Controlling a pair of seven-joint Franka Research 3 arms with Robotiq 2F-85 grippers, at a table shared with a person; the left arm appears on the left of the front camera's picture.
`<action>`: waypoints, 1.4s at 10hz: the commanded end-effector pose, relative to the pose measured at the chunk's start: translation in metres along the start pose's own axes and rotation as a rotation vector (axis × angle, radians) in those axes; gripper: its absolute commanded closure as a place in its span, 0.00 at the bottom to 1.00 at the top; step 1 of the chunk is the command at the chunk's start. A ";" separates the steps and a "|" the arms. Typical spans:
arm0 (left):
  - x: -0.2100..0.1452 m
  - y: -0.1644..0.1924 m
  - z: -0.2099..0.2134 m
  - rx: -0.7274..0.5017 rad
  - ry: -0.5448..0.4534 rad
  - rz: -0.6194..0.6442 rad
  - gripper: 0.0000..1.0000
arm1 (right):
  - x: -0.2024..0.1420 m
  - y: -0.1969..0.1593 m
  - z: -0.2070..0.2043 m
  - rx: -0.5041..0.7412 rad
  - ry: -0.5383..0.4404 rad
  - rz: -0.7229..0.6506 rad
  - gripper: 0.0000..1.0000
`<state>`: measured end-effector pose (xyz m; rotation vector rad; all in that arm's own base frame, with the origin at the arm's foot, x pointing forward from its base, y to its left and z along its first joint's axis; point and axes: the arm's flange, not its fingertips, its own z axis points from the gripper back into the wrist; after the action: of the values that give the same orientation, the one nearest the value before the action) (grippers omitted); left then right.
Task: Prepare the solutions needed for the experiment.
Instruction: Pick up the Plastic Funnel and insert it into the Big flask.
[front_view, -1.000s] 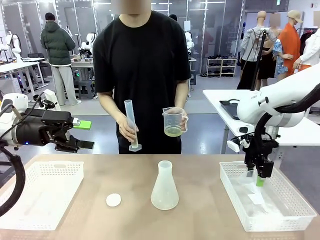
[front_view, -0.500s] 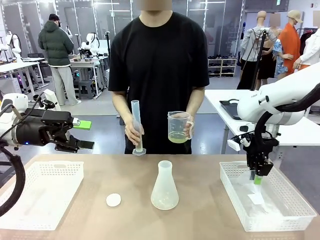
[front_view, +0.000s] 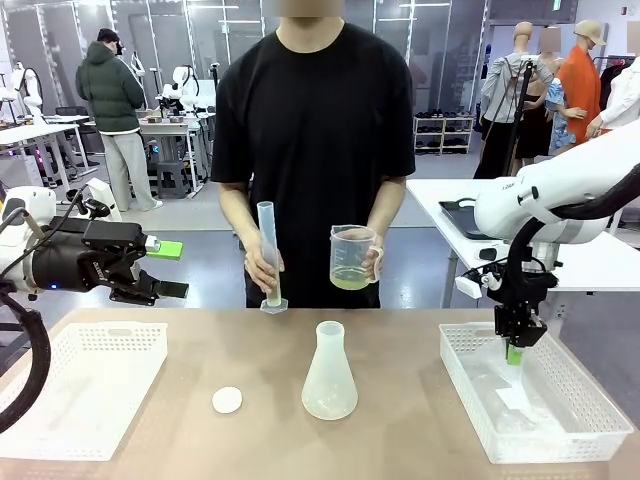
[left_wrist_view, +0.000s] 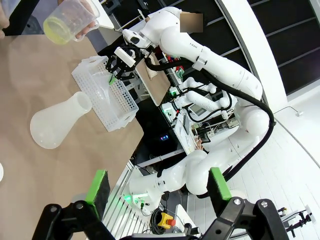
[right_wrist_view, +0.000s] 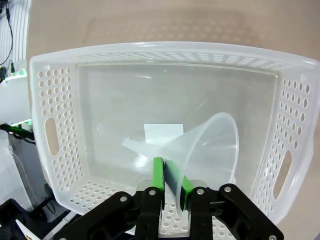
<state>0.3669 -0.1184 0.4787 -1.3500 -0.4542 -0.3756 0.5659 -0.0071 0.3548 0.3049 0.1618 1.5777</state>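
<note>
Front view: solution (front_view: 349, 278) in a beaker (front_view: 350, 245) in the person's hand (front_view: 372, 262) past the desk's (front_view: 400, 420) far edge, cylinder (front_view: 267, 250) in the other hand. Flask (front_view: 329, 372) mid-desk, apparently unfilled. Open left gripper (front_view: 180, 270) off to the left. Right gripper (front_view: 515, 340) down in the basket (front_view: 560, 440).

Left wrist view: left gripper (left_wrist_view: 159, 185) spread wide, nothing between; flask and solution far off.

Right wrist view: right gripper (right_wrist_view: 169, 175) clamped on the funnel's (right_wrist_view: 210, 145) rim, funnel not yet lifted out. Judged early: funnel placing, measuring and pouring all left.

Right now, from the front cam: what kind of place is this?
Likely a robotics lab staging a chemistry bench. There is a conical flask on the table, the person holds a beaker of yellow-green liquid and a measuring cylinder, and a white worktable stands behind.
</note>
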 end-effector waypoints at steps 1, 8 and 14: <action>0.001 -0.002 -0.002 -0.022 -0.015 0.010 0.00 | 0.005 -0.001 0.000 -0.009 0.038 -0.052 1.00; 0.001 -0.002 -0.002 -0.022 -0.015 0.010 0.00 | 0.053 0.112 0.125 -0.489 0.189 -0.208 1.00; 0.001 -0.002 -0.002 -0.022 -0.015 0.010 0.00 | 0.075 0.161 0.170 -0.685 0.201 -0.149 1.00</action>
<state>0.3670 -0.1183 0.4783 -1.3498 -0.4537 -0.3747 0.4584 0.0499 0.5638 -0.4135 -0.2197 1.4208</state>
